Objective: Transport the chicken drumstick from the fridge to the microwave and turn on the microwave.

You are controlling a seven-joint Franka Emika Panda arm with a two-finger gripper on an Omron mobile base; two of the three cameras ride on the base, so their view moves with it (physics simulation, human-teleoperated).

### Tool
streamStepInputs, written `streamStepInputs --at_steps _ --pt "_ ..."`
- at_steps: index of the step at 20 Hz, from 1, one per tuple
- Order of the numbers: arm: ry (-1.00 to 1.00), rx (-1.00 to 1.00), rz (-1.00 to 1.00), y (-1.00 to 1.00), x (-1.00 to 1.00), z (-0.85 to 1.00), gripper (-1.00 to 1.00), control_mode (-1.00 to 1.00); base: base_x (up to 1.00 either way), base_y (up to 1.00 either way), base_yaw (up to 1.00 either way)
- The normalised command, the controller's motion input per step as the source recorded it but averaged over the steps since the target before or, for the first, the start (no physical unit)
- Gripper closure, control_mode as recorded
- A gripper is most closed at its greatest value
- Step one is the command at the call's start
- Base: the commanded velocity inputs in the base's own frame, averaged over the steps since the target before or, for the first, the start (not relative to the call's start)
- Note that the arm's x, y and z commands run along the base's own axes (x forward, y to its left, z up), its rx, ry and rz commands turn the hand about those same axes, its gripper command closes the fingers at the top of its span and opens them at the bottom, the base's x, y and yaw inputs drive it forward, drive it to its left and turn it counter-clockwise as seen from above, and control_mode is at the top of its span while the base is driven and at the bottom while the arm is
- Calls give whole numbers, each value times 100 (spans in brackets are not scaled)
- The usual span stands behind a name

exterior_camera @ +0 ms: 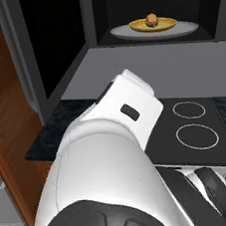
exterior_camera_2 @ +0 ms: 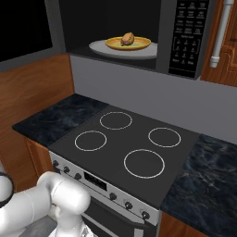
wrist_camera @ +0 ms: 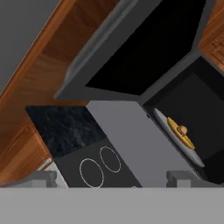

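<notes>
The microwave (exterior_camera_2: 187,34) hangs over the stove with its door (exterior_camera: 51,42) swung open to the left. Inside, the chicken drumstick (exterior_camera: 151,20) (exterior_camera_2: 127,39) (wrist_camera: 182,129) lies on a flat yellow plate (exterior_camera_2: 139,45) on the grey turntable (exterior_camera_2: 99,47). My gripper (wrist_camera: 111,179) is open, its fingertips (wrist_camera: 183,177) wide apart with nothing between them. It is well back from the microwave, below and left of the opening. The fridge is out of view.
A black cooktop (exterior_camera_2: 125,143) with ring burners lies under the microwave, with knobs along its front. Dark marble counter (exterior_camera_2: 51,118) flanks it on both sides. Wooden cabinets (exterior_camera: 3,98) stand to the left. My white arm (exterior_camera: 110,155) covers the lower part of the left base view.
</notes>
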Motion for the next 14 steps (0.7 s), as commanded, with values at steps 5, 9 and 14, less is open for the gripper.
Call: streamStepInputs --at_steps 5,9,14 --pt "0 -10 0 24 17 -7 -100 -100 0 0 0" --pt "0 -11 0 21 16 -1 -100 -100 0 0 0" --pt "0 -9 0 19 29 0 -100 -100 0 0 0"
